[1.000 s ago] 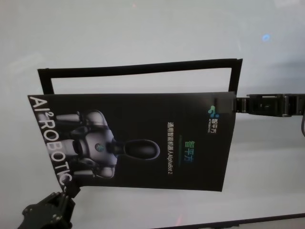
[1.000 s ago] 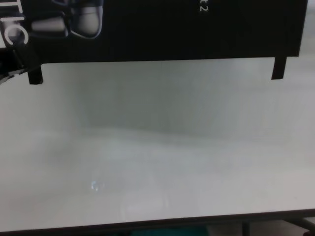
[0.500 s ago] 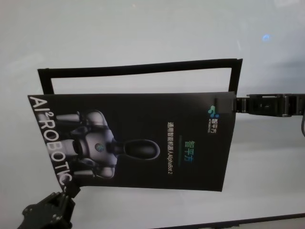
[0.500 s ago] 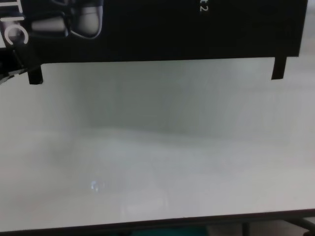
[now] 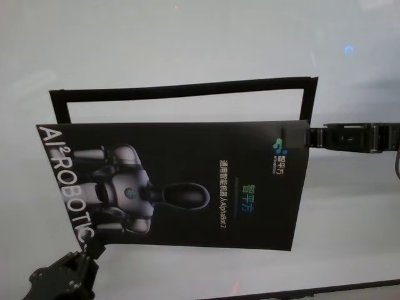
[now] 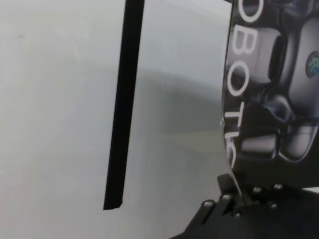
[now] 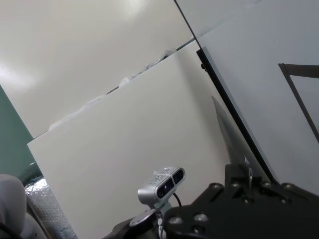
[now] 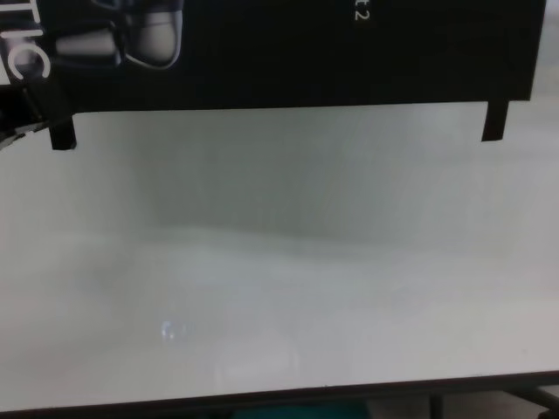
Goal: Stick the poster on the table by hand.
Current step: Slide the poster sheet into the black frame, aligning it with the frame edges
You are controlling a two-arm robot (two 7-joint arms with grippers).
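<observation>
Both grippers, left [image 5: 94, 249] and right [image 5: 308, 137], are pinching opposite corners of the poster [image 5: 187, 187], holding it above the table [image 5: 187, 37]; sticking is not yet done.

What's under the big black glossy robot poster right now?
Under the black glossy poster lies the white table with a black frame outline. The outline's middle part is covered.

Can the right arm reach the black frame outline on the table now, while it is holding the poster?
Probably not now. The right pincer is shut on the poster, the left pincer grips the opposite corner, and the sheet hangs above the frame outline on the table.
</observation>
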